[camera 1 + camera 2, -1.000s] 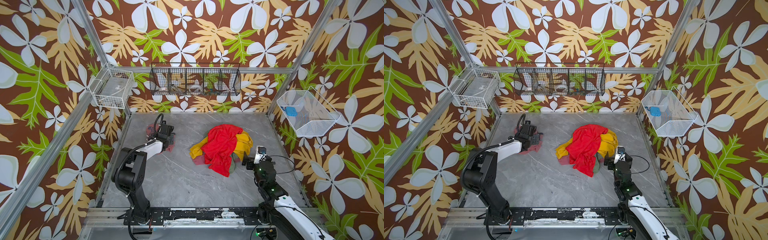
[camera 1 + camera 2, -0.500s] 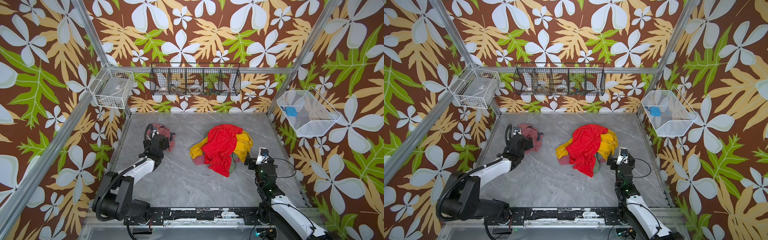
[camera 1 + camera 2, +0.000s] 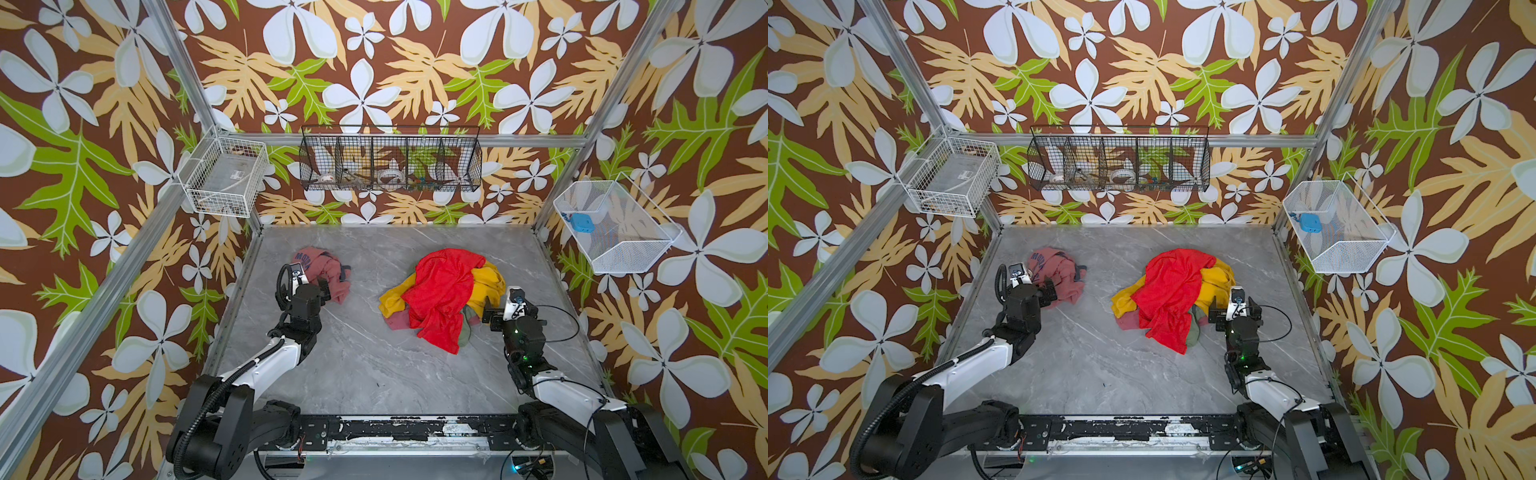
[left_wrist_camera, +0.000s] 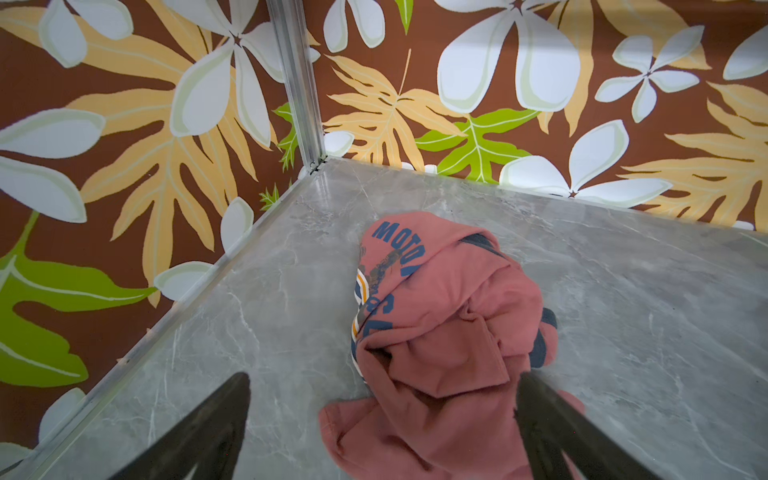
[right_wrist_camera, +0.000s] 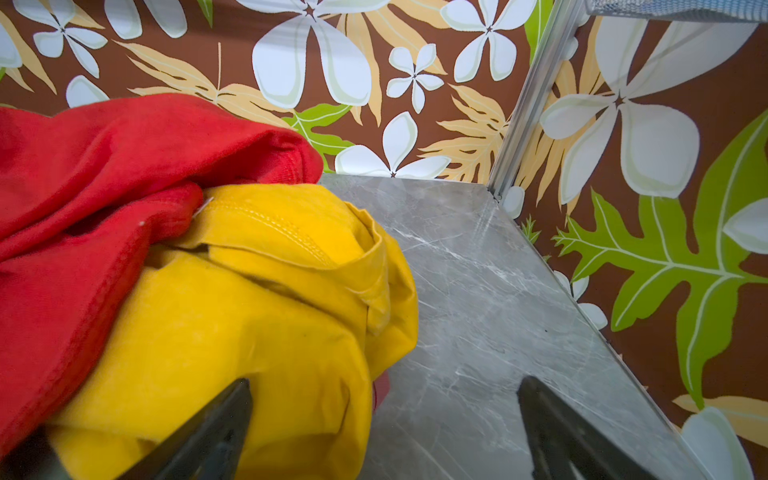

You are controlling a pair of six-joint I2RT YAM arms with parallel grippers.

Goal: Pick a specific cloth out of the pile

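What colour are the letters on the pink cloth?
Dark blue. The cloth shows best in the left wrist view.

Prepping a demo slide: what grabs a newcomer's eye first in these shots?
The loud floral wallpaper on every wall, then the bright red cloth draped over the pile, right of the middle of the grey table. Next, the lettered dusty-pink cloth lying alone toward the far-left corner, with the open left claw at its near edge.
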